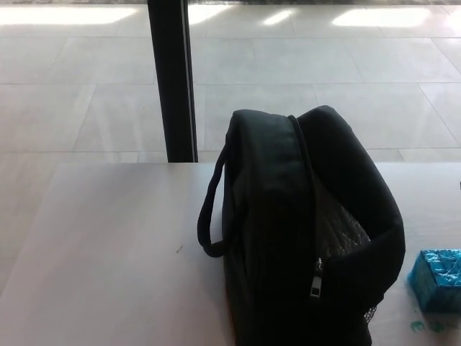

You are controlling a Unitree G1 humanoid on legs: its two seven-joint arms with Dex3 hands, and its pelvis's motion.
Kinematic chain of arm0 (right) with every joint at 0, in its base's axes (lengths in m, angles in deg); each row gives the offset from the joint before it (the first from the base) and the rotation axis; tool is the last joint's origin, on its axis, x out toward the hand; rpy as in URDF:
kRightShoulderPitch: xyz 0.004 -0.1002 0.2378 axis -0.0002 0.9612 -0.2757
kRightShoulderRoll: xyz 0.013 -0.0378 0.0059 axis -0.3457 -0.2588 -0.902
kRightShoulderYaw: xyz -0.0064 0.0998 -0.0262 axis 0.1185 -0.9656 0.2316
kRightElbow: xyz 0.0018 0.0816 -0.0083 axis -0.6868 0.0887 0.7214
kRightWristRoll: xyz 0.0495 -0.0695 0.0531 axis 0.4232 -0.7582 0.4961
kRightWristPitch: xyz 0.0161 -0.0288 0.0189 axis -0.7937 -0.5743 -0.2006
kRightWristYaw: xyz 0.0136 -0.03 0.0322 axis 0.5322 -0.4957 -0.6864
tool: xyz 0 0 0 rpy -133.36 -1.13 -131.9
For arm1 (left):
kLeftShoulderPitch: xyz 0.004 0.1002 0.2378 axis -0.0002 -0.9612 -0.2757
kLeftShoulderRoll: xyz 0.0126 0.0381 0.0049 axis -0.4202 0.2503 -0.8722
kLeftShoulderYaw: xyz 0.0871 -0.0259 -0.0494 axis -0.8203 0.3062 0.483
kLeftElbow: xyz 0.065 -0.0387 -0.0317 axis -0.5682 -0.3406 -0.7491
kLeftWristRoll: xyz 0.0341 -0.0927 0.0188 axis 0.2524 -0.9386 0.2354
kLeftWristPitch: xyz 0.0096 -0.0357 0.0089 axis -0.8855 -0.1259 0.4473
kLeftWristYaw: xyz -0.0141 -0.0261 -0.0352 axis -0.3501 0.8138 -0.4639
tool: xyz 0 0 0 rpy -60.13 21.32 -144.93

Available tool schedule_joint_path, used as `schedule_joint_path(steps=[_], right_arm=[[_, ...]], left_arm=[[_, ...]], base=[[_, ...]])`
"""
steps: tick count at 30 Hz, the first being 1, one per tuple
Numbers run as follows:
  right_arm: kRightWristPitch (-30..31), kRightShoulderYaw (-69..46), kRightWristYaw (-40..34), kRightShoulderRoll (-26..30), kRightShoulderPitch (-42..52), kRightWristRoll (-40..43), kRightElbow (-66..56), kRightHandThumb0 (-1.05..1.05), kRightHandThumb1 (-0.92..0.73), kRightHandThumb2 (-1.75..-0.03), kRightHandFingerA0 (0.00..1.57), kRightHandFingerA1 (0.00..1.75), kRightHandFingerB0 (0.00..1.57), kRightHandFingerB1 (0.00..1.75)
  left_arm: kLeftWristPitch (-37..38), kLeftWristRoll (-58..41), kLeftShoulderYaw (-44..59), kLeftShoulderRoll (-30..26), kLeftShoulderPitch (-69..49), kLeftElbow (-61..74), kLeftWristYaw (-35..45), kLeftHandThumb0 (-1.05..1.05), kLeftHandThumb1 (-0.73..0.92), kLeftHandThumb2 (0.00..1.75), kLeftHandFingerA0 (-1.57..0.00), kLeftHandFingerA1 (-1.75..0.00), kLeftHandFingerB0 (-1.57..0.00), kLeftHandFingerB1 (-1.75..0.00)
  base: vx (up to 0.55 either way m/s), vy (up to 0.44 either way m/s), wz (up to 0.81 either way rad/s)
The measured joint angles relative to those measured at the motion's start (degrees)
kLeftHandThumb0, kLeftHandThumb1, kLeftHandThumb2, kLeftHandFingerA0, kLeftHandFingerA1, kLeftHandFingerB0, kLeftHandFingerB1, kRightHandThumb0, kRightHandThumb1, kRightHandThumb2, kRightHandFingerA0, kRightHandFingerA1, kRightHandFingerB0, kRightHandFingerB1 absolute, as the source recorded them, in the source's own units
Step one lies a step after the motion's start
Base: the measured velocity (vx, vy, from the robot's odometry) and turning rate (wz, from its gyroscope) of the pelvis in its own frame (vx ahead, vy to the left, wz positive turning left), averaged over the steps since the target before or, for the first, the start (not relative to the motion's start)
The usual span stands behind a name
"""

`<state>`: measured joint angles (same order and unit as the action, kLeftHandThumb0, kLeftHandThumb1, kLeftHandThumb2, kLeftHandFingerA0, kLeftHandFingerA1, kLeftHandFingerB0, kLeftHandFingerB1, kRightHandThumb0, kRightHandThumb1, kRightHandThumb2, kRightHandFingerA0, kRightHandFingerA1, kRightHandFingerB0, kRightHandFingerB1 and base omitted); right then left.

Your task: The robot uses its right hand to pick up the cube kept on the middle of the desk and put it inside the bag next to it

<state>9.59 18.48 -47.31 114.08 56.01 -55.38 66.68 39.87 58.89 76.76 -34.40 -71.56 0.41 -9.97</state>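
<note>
Head view: neither robot hand shows; the blue cube (pixel 437 280) sits on the desk (pixel 108 245) just right of the unzipped black bag (pixel 302 231).

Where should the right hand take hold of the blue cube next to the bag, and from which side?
Probably from above, closing on two opposite side faces of the blue cube. It sits flat on the desk with its top face clear. The black bag stands close on its left, so a sideways approach from there is blocked; coming down from the robot's right side looks freest. The cube's right edge is cut off by the picture.
</note>
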Motion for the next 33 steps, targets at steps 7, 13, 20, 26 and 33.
schedule_joint_path(steps=[7, 13, 20, 26, 33], right_arm=[[-3.11, 6.89, 0.08, 0.93, -3.94, -4.83, 4.68, -1.05, -0.76, -1.22, 0.00, 0.18, 0.00, 0.02], [-3.51, 13.18, -0.35, 2.59, -7.30, -10.08, 7.74, -1.05, -0.73, -1.19, 0.00, 0.20, 0.00, 0.01], [-3.51, 17.07, -2.32, 2.43, -9.91, -15.19, 13.63, -1.05, -0.74, -1.19, 0.00, 0.19, 0.00, 0.02], [-3.50, 19.43, -4.40, 0.84, -10.12, -19.46, 15.06, -1.01, -0.76, -1.20, 0.00, 0.20, 0.00, 0.06], [-3.45, 21.79, -4.88, 0.11, -10.20, -22.79, 13.82, -1.05, -0.73, -1.02, 0.00, 0.00, 0.00, 0.05]], left_arm=[[0.00, 0.12, -0.56, -0.03, -0.18, 0.17, 0.00, -0.50, 0.76, 0.62, -0.29, -0.51, -0.28, -0.43], [0.00, 0.13, -0.62, -0.03, -0.21, 0.32, -0.03, -0.54, 0.53, 0.90, -0.28, -0.59, -0.22, -0.52], [-0.02, 0.16, -0.62, -0.06, -0.29, 0.08, -0.08, -0.56, 0.55, 0.90, -0.28, -0.59, -0.24, -0.53], [-0.18, 0.14, -0.62, -0.23, -0.19, 0.23, -0.07, -0.57, 0.55, 0.90, -0.28, -0.59, -0.26, -0.55], [-0.54, 0.09, -0.50, -0.44, 0.23, 0.16, -0.09, -0.56, 0.54, 0.90, -0.27, -0.59, -0.25, -0.55]], base=[[0.00, 0.000, 0.00], [0.00, 0.000, 0.00], [0.00, 0.000, 0.00], [0.00, 0.000, 0.00], [0.00, 0.000, 0.00]])
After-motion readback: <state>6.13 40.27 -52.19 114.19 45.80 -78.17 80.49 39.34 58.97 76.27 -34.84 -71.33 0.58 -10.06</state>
